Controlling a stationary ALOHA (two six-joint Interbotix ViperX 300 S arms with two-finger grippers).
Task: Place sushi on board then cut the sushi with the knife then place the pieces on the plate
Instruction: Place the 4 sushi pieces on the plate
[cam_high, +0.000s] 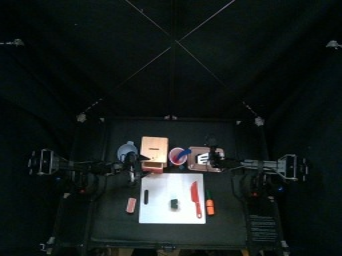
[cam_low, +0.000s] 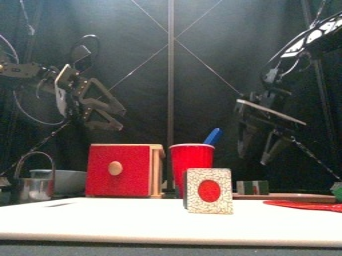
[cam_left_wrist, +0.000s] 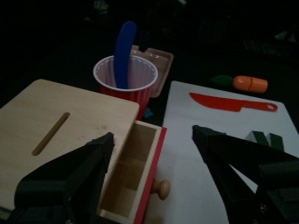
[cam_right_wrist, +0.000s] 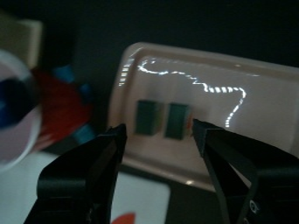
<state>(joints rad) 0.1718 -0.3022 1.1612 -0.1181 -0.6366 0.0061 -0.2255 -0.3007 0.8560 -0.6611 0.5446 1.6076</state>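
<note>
Sushi piece (cam_low: 207, 190), left pincer (cam_left_wrist: 152, 136) and right pincer (cam_right_wrist: 158, 127) gaping empty, blue knife (cam_low: 211, 135) half-hidden in cup (cam_low: 191, 165)

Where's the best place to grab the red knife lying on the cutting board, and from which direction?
Grip the flat red toy knife by its narrow handle, coming straight down and pinching across the handle's width. It lies flat on the white cutting board, so probably only its thin edges can be pinched.
</note>
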